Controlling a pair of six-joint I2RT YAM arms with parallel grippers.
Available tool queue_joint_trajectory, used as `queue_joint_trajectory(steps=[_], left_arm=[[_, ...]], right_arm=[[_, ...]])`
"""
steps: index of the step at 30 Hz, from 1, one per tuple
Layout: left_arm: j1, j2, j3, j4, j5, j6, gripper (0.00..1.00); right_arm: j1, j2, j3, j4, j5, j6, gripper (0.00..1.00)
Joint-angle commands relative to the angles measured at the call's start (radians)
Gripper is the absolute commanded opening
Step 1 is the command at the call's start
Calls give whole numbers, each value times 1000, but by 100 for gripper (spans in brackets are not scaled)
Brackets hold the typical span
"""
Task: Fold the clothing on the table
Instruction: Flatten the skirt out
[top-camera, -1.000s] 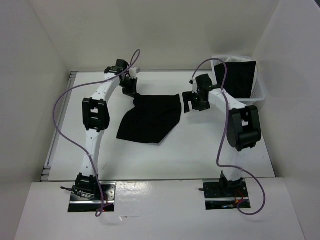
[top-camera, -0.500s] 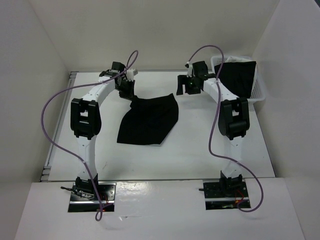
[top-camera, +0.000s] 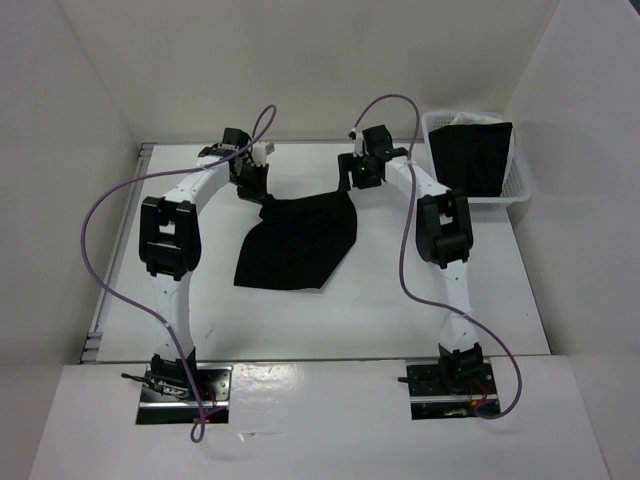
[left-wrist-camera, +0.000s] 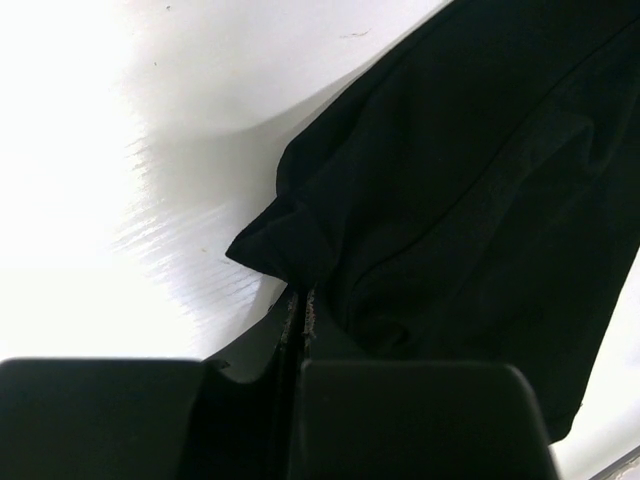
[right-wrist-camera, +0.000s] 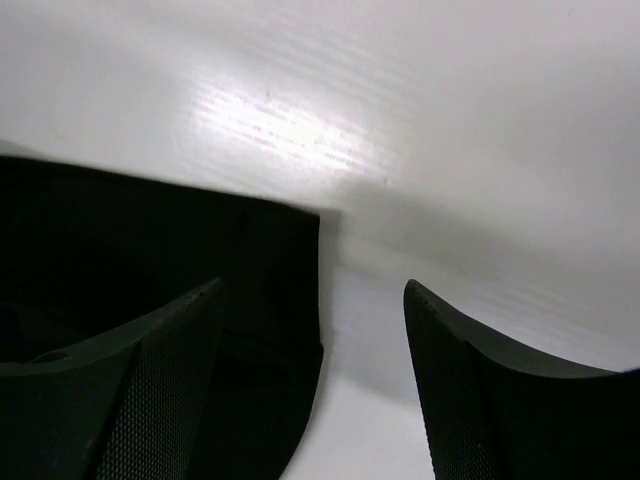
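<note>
Black clothing (top-camera: 298, 240) lies in a rumpled, rough four-sided shape toward the back of the white table (top-camera: 400, 300) in the overhead view. It's nowhere near folded, so I'd say the job has barely begun. The left claw (top-camera: 250, 182) is at its far left corner and the right claw (top-camera: 358, 176) hovers by the far right corner. A basket (top-camera: 512, 196) with a dark cloth (top-camera: 470, 158) sits well apart on the right. Left wrist cam: the left claw (left-wrist-camera: 300, 305) is pinched together on a bunched corner of the clothing (left-wrist-camera: 470, 180), just above the table (left-wrist-camera: 110, 150). Right wrist cam: the right claw (right-wrist-camera: 312, 300) has its jaws apart, straddling the edge of the clothing (right-wrist-camera: 150, 240) over the table (right-wrist-camera: 420, 100), nothing clamped. My guess is the second corner needs grabbing, then the spreading flat and all the actual folds are left.
</note>
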Motion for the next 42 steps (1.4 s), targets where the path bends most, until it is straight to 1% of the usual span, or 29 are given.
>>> queue_joint_trajectory(steps=[1,4,6,7,9,12,17,18,22,24,25,28,29,30,31,32,34,35,37,38,39,41,42], left_arm=[[-2,-47,0,17,14,10,0],[-2,-36,0,17,14,10,0],[-2,-36,0,17,14,19,0],[-2,-36,0,17,14,19,0],[-2,-36,-9,17,14,28,0],[-2,-36,-10,17,14,28,0],[-2,-45,-32,17,14,28,0],[-2,-45,-33,17,4,37,0],[-2,-55,-43,26,-5,37,0],[-2,-55,-52,26,-5,46,0],[-2,-55,-52,26,-5,47,0],[-2,-65,-52,35,-14,47,0],[7,-65,-40,35,-14,56,0],[7,-65,-31,35,-14,56,0],[7,-77,-17,5,-14,65,0],[7,-78,12,-4,-14,65,0],[16,-132,32,-15,-5,74,0],[16,-152,32,-15,-5,74,0],[25,-228,62,-26,-5,74,0],[25,-257,63,-26,-5,74,0],[25,-330,63,-17,-16,74,0],[25,-415,38,17,-28,74,0],[25,-502,18,61,-45,74,0]], right_arm=[[28,61,98,-31,28,-31,76],[38,107,165,-69,28,-31,69],[38,120,177,-79,28,-31,66],[38,120,177,-79,17,-31,66],[38,111,158,-79,17,-31,61],[47,98,130,-68,37,-31,59],[65,77,92,-68,126,-52,50],[74,65,70,-68,147,-52,46],[84,45,46,-59,166,-62,35],[84,44,46,-59,176,-71,31],[84,44,46,-59,176,-71,26],[94,35,36,-68,187,-92,16],[105,23,36,-80,187,-108,9],[105,23,36,-91,196,-108,4],[117,6,36,-112,196,-123,0],[130,-29,36,-113,222,-135,0],[130,-90,18,-125,238,-146,0],[139,-169,9,-113,250,-146,0],[139,-257,0,-113,250,-134,0],[139,-349,-11,-113,259,-134,0],[139,-395,-11,-113,259,-134,0],[165,-481,-36,-103,259,-158,0],[177,-542,-36,-125,259,-177,0]])
